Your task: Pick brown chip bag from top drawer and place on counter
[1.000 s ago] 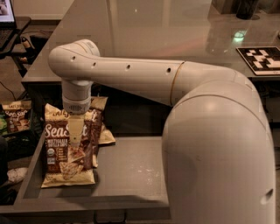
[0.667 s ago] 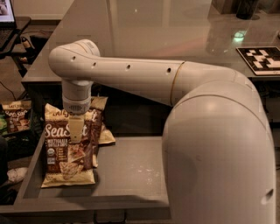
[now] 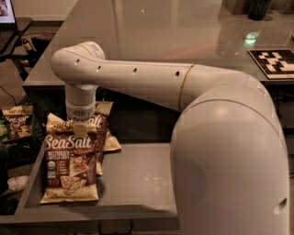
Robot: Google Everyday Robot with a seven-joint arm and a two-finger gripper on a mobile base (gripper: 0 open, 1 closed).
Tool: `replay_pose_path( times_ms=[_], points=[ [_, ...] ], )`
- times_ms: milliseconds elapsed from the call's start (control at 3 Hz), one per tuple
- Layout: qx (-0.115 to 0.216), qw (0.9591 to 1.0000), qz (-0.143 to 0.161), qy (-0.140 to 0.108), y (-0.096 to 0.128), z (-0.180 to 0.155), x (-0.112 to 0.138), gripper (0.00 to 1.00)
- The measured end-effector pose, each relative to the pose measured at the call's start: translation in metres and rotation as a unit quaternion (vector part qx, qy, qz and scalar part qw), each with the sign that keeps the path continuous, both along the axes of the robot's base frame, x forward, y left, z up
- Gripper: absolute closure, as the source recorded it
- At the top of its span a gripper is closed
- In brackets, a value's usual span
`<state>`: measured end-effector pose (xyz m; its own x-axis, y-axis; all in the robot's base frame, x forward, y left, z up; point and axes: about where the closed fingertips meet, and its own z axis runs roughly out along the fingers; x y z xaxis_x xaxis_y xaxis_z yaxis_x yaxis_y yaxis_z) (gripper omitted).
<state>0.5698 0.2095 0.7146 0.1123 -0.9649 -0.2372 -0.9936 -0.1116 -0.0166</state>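
The brown chip bag, dark brown with cream bands and "SeaSalt" lettering, stands tilted at the left of the open top drawer. Its lower edge rests on the drawer floor. My gripper points straight down from the wrist and meets the bag's top band. A look-alike bag lies just behind it in the drawer. The glossy grey counter stretches above and behind the drawer.
My white arm and shoulder fill the right side and hide the drawer's right part. Another similar bag sits outside the drawer at the far left. A black-and-white marker board lies on the counter's right. A laptop is at the top left.
The gripper covered the middle of the bag's front before. It now reaches only the top band, so the whole "SeaSalt" word shows. The bag sits slightly lower.
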Motion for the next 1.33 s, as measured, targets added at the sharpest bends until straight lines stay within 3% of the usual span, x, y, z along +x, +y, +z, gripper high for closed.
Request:
replay_pose_path(
  times_ms=[333,667,1000,1333],
  points=[
    [0.000,1.0000,0.000,0.000,0.000,0.000,0.000,0.93],
    [0.000,1.0000,0.000,0.000,0.000,0.000,0.000,1.00],
    [0.014,0.9998,-0.004,-0.015,-0.009,0.017,-0.012,1.00],
    [0.039,0.9981,-0.015,-0.046,-0.027,0.046,-0.031,1.00]
  ],
)
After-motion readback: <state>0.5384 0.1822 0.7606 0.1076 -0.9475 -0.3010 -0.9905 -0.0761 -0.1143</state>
